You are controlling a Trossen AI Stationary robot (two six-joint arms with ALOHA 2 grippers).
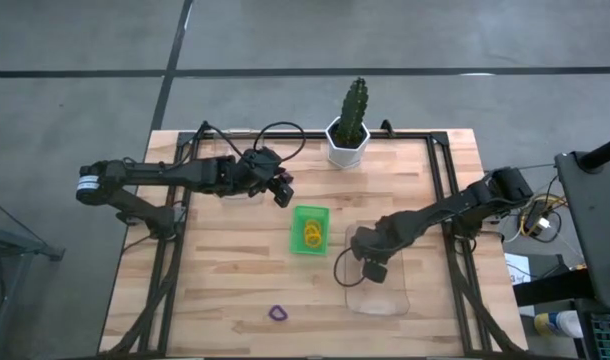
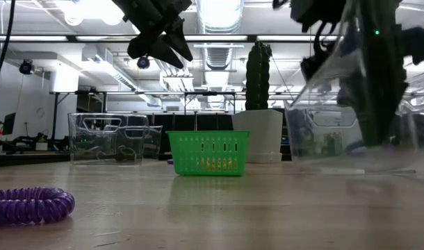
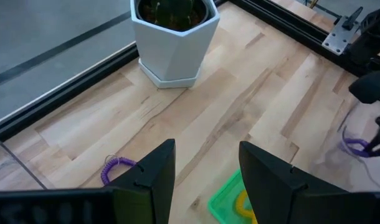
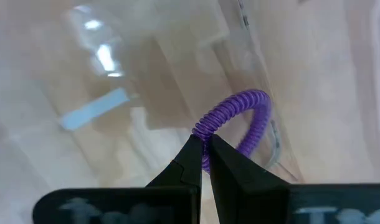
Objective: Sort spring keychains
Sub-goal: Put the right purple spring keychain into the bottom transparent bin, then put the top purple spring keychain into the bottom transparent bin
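Left gripper (image 1: 282, 190), upper left of centre in the high view, hangs above the table with jaws apart, empty. Centre: green tray (image 1: 309, 230) holds yellow-orange keychains (image 1: 312, 235); one purple keychain (image 1: 277, 314) lies loose at lower centre. Right gripper (image 4: 204, 152), jaws pinched on a purple coil (image 4: 240, 118), is over the clear tray (image 1: 380, 295). Advice: release low inside the walls, so the coil cannot bounce out.

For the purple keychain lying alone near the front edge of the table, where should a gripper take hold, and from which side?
The purple keychain lies flat on the bare table, its coil forming an open loop. Probably best to come straight down from above, one finger inside the loop and one outside, and pinch a single side of the coil. Nothing crowds it; the clear tray sits well apart.
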